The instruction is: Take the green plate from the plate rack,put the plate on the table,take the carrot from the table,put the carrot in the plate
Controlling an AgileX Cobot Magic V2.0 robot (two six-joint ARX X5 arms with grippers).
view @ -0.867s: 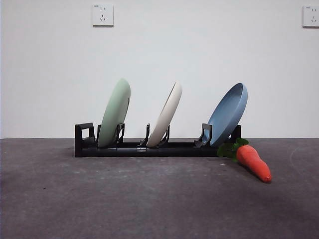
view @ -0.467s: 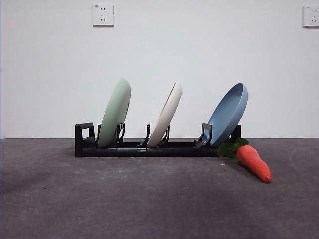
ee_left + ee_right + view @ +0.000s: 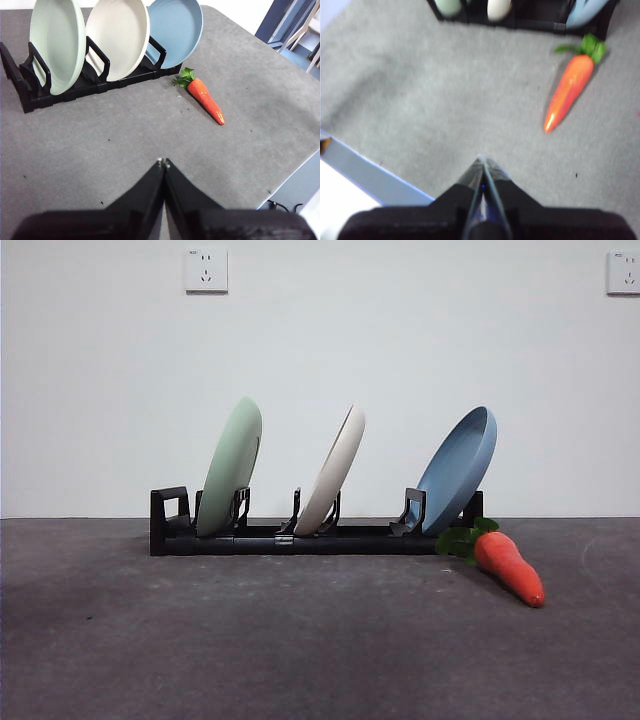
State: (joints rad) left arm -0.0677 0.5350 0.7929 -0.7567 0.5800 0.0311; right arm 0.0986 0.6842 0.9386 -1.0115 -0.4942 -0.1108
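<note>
No text, label or number can be read anywhere.

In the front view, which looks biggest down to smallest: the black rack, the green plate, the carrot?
1. Long black plastic plate rack, widest by far.
2. Pale mint-green round plate.
3. Orange toy carrot, smallest, though it lies slightly nearer the camera.

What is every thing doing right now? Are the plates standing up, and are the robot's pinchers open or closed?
green plate: standing tilted in the plate rack's end slot.
cream-white plate: tilted in the middle slot.
blue plate: tilted in the other end slot.
plate rack: flat on the table, holding three plates.
carrot: lying on the table beside the rack's blue-plate end.
left gripper: shut, empty.
right gripper: shut, empty.
</note>
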